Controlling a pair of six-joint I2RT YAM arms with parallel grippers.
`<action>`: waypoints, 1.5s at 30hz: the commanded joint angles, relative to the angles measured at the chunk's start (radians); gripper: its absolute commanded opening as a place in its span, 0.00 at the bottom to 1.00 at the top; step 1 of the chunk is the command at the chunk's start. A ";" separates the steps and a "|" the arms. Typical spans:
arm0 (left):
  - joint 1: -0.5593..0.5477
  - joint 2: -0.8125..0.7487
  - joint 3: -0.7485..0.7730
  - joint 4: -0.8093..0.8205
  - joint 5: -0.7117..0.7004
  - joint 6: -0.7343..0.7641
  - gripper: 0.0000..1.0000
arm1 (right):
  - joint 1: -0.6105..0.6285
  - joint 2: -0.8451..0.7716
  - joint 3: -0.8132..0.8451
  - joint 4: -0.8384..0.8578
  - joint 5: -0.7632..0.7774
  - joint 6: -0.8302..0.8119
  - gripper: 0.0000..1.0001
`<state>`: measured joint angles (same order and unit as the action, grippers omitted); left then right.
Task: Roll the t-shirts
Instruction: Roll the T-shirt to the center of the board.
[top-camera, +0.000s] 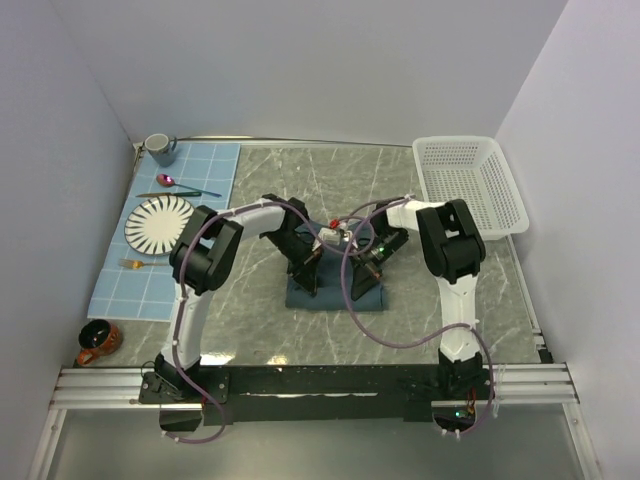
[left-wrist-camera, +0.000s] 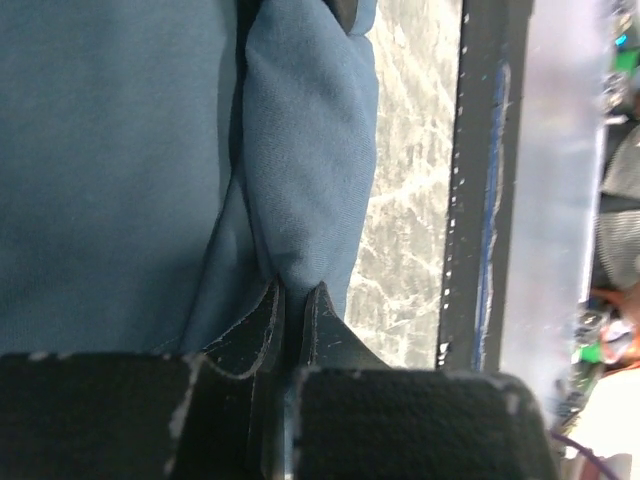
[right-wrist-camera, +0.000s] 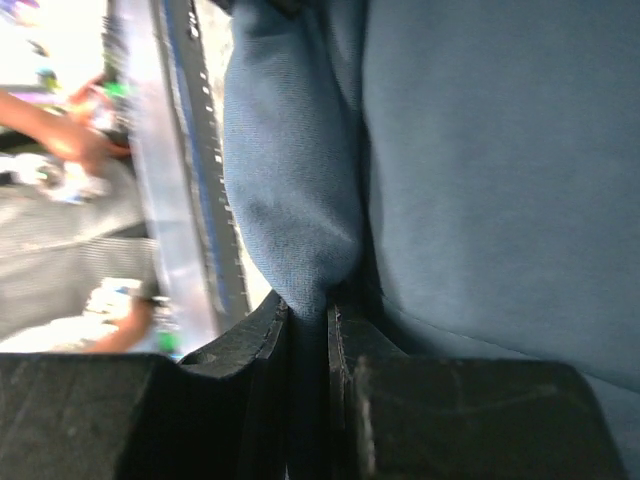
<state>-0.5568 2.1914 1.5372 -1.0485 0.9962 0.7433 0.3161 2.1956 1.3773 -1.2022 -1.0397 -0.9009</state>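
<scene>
The dark slate-blue t-shirt (top-camera: 334, 292) lies folded into a small pad at the middle of the table, mostly hidden under both grippers. My left gripper (top-camera: 308, 275) is shut on a rolled fold of the t-shirt (left-wrist-camera: 305, 170) at the pad's left side; its fingertips (left-wrist-camera: 270, 305) pinch the cloth. My right gripper (top-camera: 368, 272) is shut on a rolled fold of the t-shirt (right-wrist-camera: 295, 190) at the pad's right side; its fingertips (right-wrist-camera: 340, 330) pinch the cloth. Both grippers sit low, close together over the shirt.
A light blue checked placemat (top-camera: 170, 225) at the left holds a striped plate (top-camera: 160, 222), a spoon (top-camera: 175, 185), a fork (top-camera: 132, 264) and a grey mug (top-camera: 160, 149). A brown cup (top-camera: 98, 342) stands front left. A white basket (top-camera: 470, 183) stands back right.
</scene>
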 joint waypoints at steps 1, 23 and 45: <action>0.040 0.042 -0.006 -0.035 0.001 -0.033 0.01 | -0.037 0.004 0.023 0.019 0.010 0.040 0.23; 0.051 0.237 0.253 -0.176 -0.074 -0.120 0.02 | 0.162 -1.303 -0.863 1.021 0.536 0.136 0.73; 0.043 0.295 0.302 -0.243 -0.053 -0.160 0.03 | 0.480 -0.878 -1.265 1.985 0.935 -0.394 0.67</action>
<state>-0.5079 2.4409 1.8221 -1.2980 1.0485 0.5556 0.7914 1.2594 0.1417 0.6426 -0.1520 -1.2163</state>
